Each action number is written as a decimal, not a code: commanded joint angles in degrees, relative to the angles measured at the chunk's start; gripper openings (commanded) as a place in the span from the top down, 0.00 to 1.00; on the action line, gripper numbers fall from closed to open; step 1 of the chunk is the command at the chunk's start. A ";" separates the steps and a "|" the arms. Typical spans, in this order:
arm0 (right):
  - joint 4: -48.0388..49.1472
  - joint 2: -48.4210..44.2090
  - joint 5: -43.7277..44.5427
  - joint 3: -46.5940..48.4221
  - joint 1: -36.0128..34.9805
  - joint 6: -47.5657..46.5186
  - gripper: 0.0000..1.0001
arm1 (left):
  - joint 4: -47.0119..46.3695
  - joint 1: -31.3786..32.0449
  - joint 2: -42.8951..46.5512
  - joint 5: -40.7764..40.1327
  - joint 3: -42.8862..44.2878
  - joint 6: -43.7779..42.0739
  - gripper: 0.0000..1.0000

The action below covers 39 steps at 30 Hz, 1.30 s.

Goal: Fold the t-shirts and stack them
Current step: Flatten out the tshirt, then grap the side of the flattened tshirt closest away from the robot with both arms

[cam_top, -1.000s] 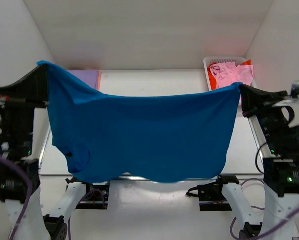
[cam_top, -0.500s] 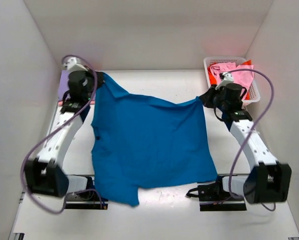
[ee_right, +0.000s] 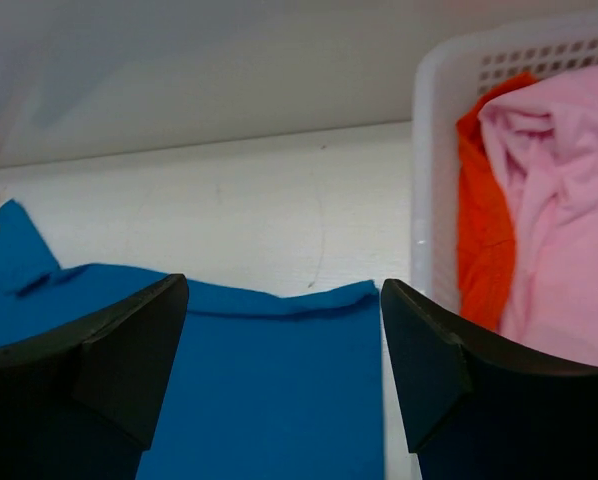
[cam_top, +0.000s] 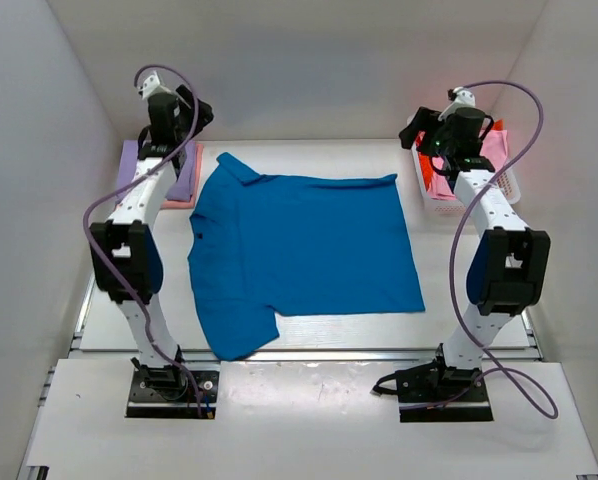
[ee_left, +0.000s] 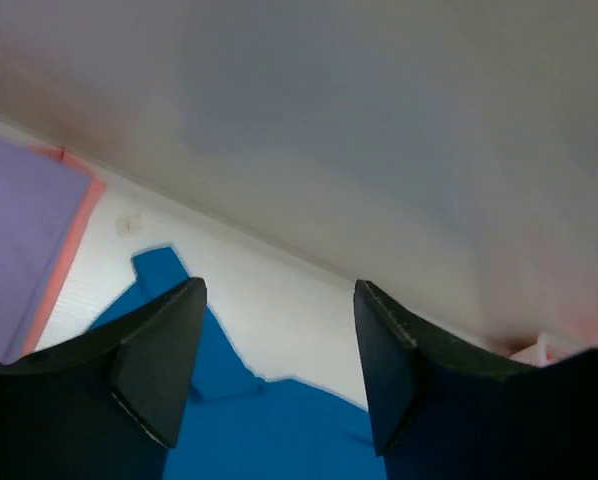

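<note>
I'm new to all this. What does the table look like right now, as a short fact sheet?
blue shirt: spread flat mid-table, collar to the left
lavender shirt: folded, far-left corner, salmon edge beneath
basket: white, far right, holds pink shirt, orange-red shirt
left arm: jaws open, empty
right arm: jaws open, empty

Collared shirt [cam_top: 304, 250] lies spread flat on the counter [cam_top: 309, 158] at frame centre, with its collar toward the left and one sleeve at the lower left by the counter's near edge. Folded shirts [cam_top: 129, 170] lie on the counter at upper left, just left of the other sleeve, with the left end effector [cam_top: 192, 112] above them in the frame. Basket [cam_top: 439, 210] sits at upper right, right of the collared shirt's far corner, with crumpled shirts [cam_top: 499, 150] inside it and the right end effector [cam_top: 419, 130] at its left side.
</note>
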<state>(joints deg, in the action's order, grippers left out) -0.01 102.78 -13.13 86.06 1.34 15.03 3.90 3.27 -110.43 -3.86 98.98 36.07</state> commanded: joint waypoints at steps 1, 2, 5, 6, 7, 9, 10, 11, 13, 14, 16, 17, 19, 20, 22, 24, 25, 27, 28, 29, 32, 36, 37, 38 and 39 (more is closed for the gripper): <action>-4.56 -6.52 1.79 -1.60 -0.20 -1.93 0.26 | 0.93 0.51 16.54 3.25 -14.92 1.19 0.29; -5.26 -9.59 1.35 -5.25 -0.20 -2.02 0.26 | 0.32 0.69 19.00 3.07 -18.78 2.15 0.30; -9.02 -16.80 1.26 -15.64 -0.38 -2.80 0.34 | 6.00 2.35 32.71 2.45 -32.86 3.39 0.34; -10.87 -18.57 1.09 -19.14 -0.46 -3.51 0.36 | 7.77 2.79 37.78 2.02 -37.06 2.87 0.35; -12.02 -21.45 1.43 -23.09 -1.07 -3.86 0.37 | 12.23 3.67 42.36 1.32 -40.67 2.25 0.36; -16.40 -26.29 1.79 -27.15 -0.99 -5.09 0.39 | 23.11 4.82 47.82 1.05 -43.85 0.59 0.39; -18.77 -27.27 2.05 -29.96 -1.08 -5.18 0.41 | 25.17 5.95 50.73 1.13 -45.70 -0.29 0.40; -19.49 -29.89 3.09 -32.34 -0.99 -6.05 0.42 | 29.02 7.00 53.28 1.39 -47.89 -0.30 0.38; -22.56 -33.86 4.94 -36.11 -2.22 -6.06 0.43 | 34.22 8.23 57.23 2.01 -51.93 0.83 0.35; -23.71 -36.23 5.30 -38.40 -3.01 -5.80 0.42 | 34.76 8.59 59.35 2.71 -54.65 2.06 0.35; -26.25 -40.02 6.27 -40.78 -2.93 -4.92 0.43 | 37.40 9.91 61.90 3.59 -58.26 3.73 0.33; -27.05 -41.68 6.27 -42.36 -2.93 -4.92 0.43 | 38.10 11.40 63.83 4.46 -60.72 4.78 0.33; -29.60 -44.24 6.88 -44.56 -2.93 -4.66 0.42 | 39.51 14.03 65.77 3.95 -63.63 6.45 0.33; -30.65 -45.38 6.97 -45.80 -3.19 -4.83 0.42 | 40.73 15.70 66.83 3.95 -65.30 7.68 0.34; -32.06 -47.40 7.32 -47.29 -2.66 -4.48 0.42 | 42.76 16.68 68.24 2.28 -67.33 8.66 0.35; -32.95 -49.42 6.45 -49.22 -1.53 -4.48 0.41 | 44.08 15.81 69.12 1.49 -68.56 7.44 0.35; -33.12 -50.04 5.92 -49.06 -1.43 -4.57 0.41 | 45.13 15.46 69.04 0.96 -68.83 7.43 0.35; -33.39 -50.57 4.95 -49.76 0.48 -4.92 0.41 | 46.28 15.63 68.51 -1.23 -69.88 7.34 0.35; -33.30 -50.84 4.86 -49.50 0.85 -5.09 0.40 | 45.41 16.41 68.33 -1.15 -70.15 7.34 0.36; -33.30 -50.58 4.78 -49.59 0.85 -5.36 0.40 | 45.67 16.85 67.90 -1.85 -70.76 8.47 0.36; -32.95 -48.21 4.34 -49.15 1.47 -5.36 0.36 | 45.41 17.82 66.14 -2.56 -72.17 9.97 0.35; -31.63 -44.88 3.02 -48.53 1.99 -6.06 0.35 | 46.20 20.02 63.68 -4.93 -72.26 12.43 0.33; -31.37 -43.64 2.32 -48.62 2.17 -6.24 0.35 | 46.28 20.46 62.80 -5.02 -72.43 12.61 0.32; -30.93 -42.50 1.88 -48.36 2.08 -6.06 0.35 | 46.28 21.16 62.45 -5.19 -72.78 13.92 0.32; -31.10 -41.45 1.35 -48.18 2.52 -6.58 0.35 | 46.63 22.21 61.40 -5.98 -73.22 15.33 0.31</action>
<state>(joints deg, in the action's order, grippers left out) -33.19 59.29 -9.78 36.38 3.18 9.85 49.65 23.62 -47.81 -7.01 26.72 47.57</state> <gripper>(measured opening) 0.653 0.683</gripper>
